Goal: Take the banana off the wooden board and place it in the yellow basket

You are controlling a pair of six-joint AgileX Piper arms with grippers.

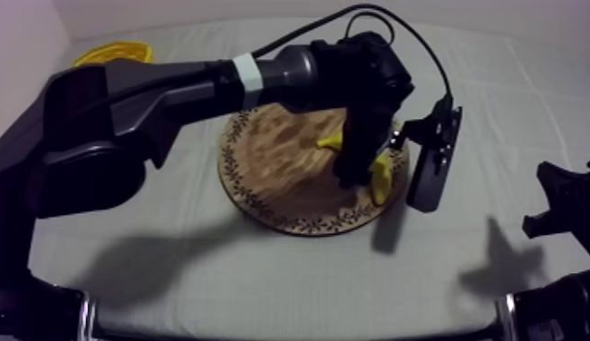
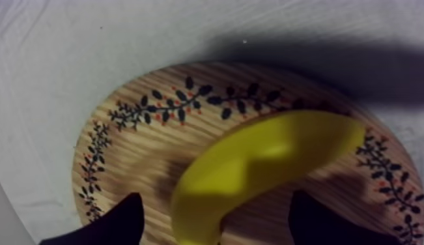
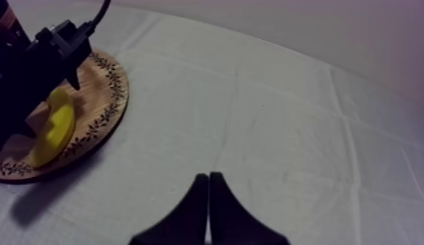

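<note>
My left gripper [image 1: 355, 172] is hanging low over the right part of the round wooden board with a leaf-patterned rim [image 1: 266, 168]. Its two black fingers [image 2: 123, 218] are standing apart on either side of the curved yellow toy banana [image 2: 266, 159] (a strip of wood is showing between each finger and the fruit, so nothing is gripped). The banana is lying on the board, near its rim. The yellow basket [image 1: 112, 52] is sitting well apart at the far left of the grey-white cloth-covered table [image 1: 262, 272]. My right gripper [image 3: 208, 208] is held up above the table at the right side, fingers pressed together on nothing.
</note>
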